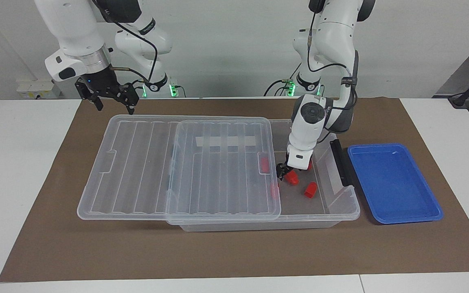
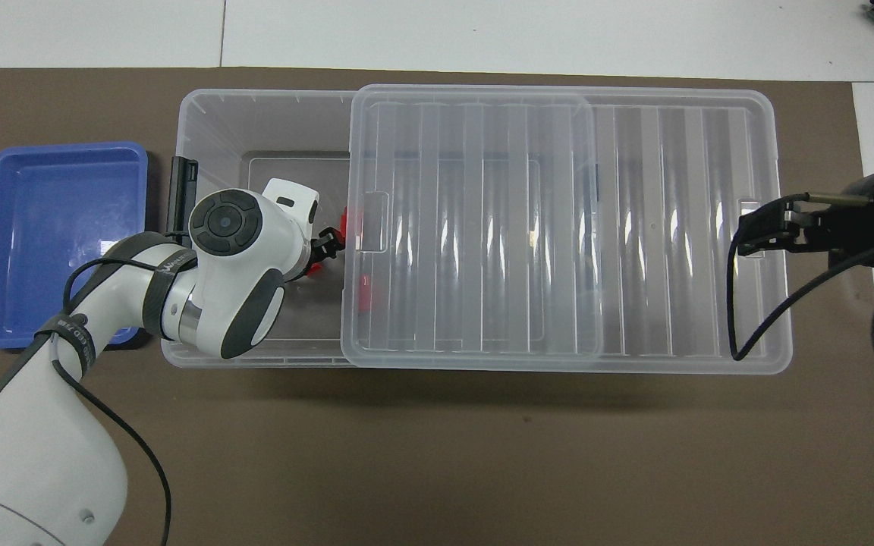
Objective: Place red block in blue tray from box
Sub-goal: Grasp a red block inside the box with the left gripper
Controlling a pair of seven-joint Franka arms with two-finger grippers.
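The clear box lies on the brown mat, its ribbed lid slid toward the right arm's end so the end by the blue tray is uncovered. Several red blocks lie inside. One is right at my left gripper, which is down in the uncovered end. Another lies loose farther from the robots, and one shows under the lid's edge. In the overhead view the left gripper is beside a red block at the lid edge. The tray holds nothing.
My right gripper waits open in the air over the lid's end toward the right arm. The box's dark latch stands between the box's uncovered end and the tray. The brown mat covers the table's middle.
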